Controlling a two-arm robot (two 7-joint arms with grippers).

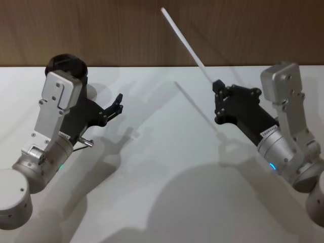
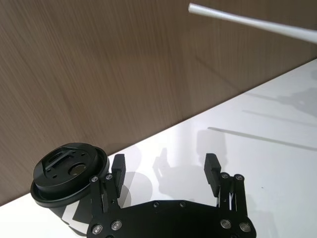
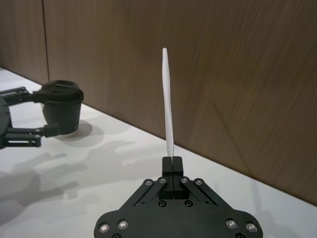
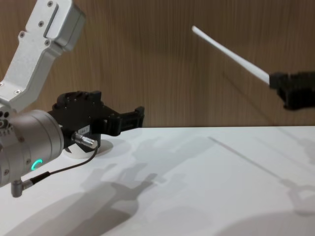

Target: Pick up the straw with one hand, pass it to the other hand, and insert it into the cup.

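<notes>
My right gripper is shut on the lower end of the white straw, held in the air above the table; the straw slants up and toward the left. The right wrist view shows the straw rising from the closed fingertips of that gripper. My left gripper hangs open with nothing in it, its fingers spread wide, well to the left of the straw's free tip. The black cup with its black lid stands on the table just behind and beside the left gripper, partly hidden by the arm.
The white table runs back to a brown wooden wall. A thin dark cable with a metal plug hangs from the left wrist. Bare table lies between the two arms.
</notes>
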